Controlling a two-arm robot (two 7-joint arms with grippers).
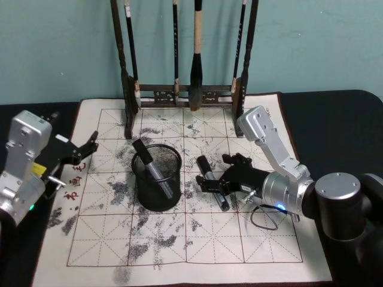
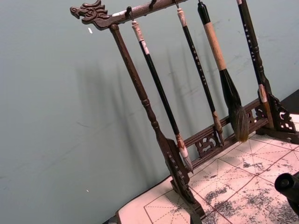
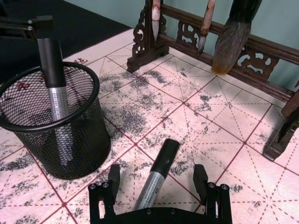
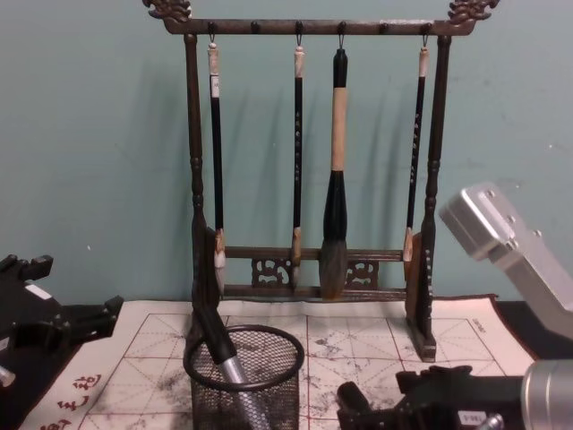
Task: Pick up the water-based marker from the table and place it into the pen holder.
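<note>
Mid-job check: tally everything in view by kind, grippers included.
Mat: 1
Pen holder: 1
Markers: 2, one in the holder, one loose on the mat
Hanging brushes: 4
Brush rack: 1
Grippers: 2, right gripper open astride the loose marker, left gripper parked at the mat's left edge
Total: 11

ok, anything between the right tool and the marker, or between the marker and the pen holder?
Nothing visible. The open right tool straddles the marker on the mat, with bare mat between it and the pen holder. A second marker leans inside, leaving room. The left tool is parked at left.
</note>
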